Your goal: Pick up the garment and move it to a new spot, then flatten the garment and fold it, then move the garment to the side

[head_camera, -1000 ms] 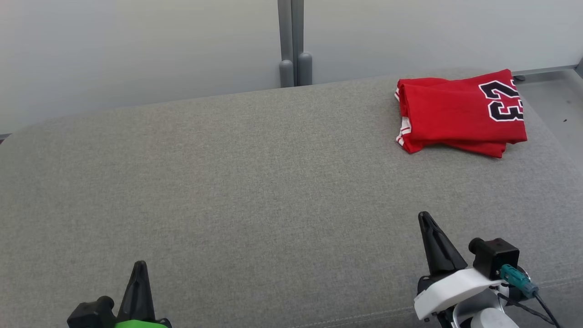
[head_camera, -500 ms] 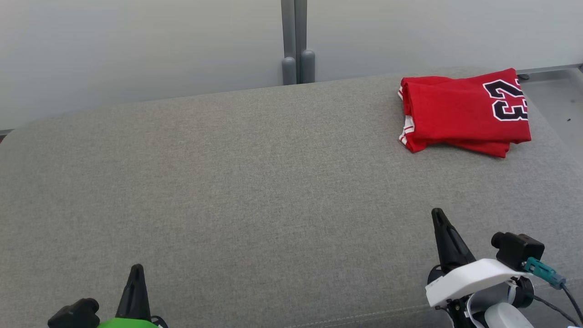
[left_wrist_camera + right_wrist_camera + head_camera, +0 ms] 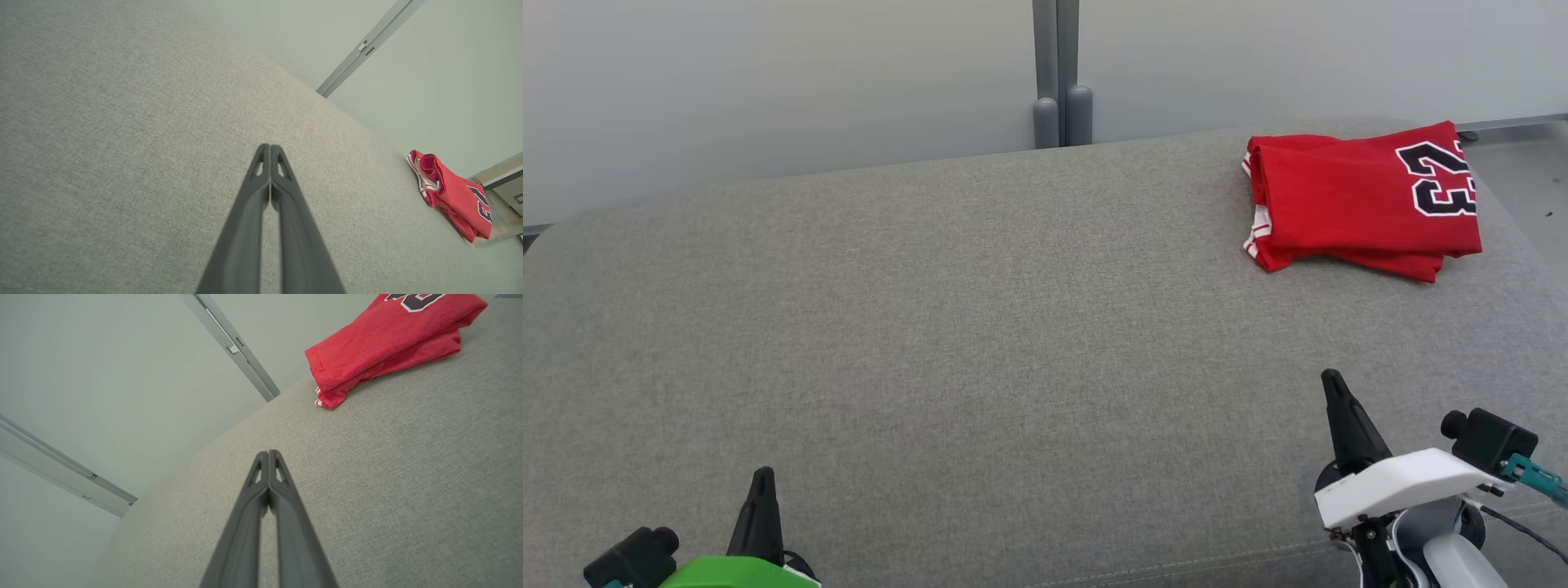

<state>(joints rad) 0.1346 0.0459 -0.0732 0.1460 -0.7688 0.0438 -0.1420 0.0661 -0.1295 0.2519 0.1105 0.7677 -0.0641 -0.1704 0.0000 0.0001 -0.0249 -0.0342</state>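
The garment [image 3: 1364, 196] is a red jersey with a dark "23", lying folded at the far right corner of the grey cushioned surface [image 3: 980, 327]. It also appears as the garment [image 3: 451, 195] at the right of the left wrist view and the garment [image 3: 384, 339] at the top right of the right wrist view. My left gripper [image 3: 762, 478] sits shut and empty at the near left; its tips [image 3: 269, 146] are pressed together. My right gripper [image 3: 1331, 377] is shut and empty at the near right, well short of the jersey, its tips [image 3: 268, 452] closed.
A pale wall with a grey vertical post [image 3: 1060, 73] runs behind the surface. A strip of floor [image 3: 1523, 175] shows past the right edge beside the jersey. The cushion's stitched front seam [image 3: 1176, 563] runs close to both grippers.
The head camera has shifted slightly, moving the scene right. Both grippers have moved outward, staying shut. The jersey lies unchanged.
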